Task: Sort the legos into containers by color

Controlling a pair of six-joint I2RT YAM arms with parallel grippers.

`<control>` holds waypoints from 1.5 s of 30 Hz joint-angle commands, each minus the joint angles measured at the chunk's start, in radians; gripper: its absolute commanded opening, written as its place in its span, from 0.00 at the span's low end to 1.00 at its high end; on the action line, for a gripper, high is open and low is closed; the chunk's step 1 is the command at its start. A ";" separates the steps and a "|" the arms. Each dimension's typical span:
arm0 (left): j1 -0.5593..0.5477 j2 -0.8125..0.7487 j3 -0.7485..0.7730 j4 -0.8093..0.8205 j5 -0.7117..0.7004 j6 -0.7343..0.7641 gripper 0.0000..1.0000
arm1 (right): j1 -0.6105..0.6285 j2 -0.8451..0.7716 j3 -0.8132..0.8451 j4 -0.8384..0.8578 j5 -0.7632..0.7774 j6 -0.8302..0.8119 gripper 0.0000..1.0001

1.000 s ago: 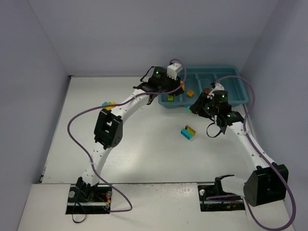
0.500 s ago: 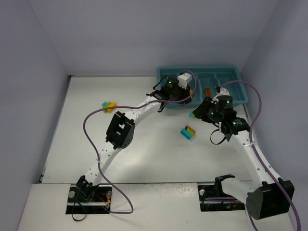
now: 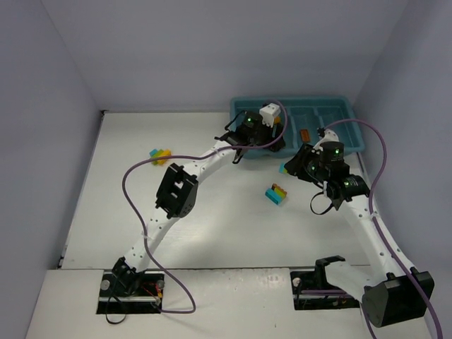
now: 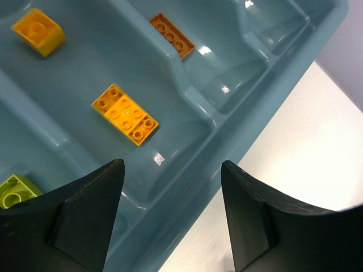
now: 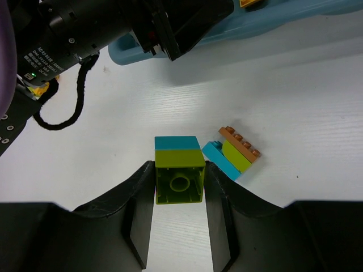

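The teal tray stands at the back right. My left gripper hovers over it, open and empty. Below it, two yellow bricks lie in one compartment. An orange brick lies in the neighbouring compartment and a green brick in the one on the other side. My right gripper is shut on a green-and-cyan clump, held above the table just in front of the tray. A cyan, green and orange clump lies on the table.
Another multicoloured clump lies on the table at the left, beside the left arm. The left arm's wrist fills the top of the right wrist view, close to my right gripper. Grey walls close in the white table.
The left gripper moved right over the tray, then opened; a yellow brick now lies in the compartment beneath it. The right arm shifted slightly, still gripping its clump.
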 commanded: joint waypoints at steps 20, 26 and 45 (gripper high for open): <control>0.288 -0.909 -0.872 0.322 0.586 -0.182 0.70 | -0.008 0.122 0.201 0.195 -0.452 -0.201 0.00; 0.282 -1.046 -1.009 0.350 0.658 -0.145 0.74 | -0.008 0.166 0.199 0.349 -0.678 -0.175 0.00; 0.210 -1.045 -1.000 0.316 0.681 -0.109 0.75 | 0.065 0.226 0.201 0.550 -0.834 -0.069 0.00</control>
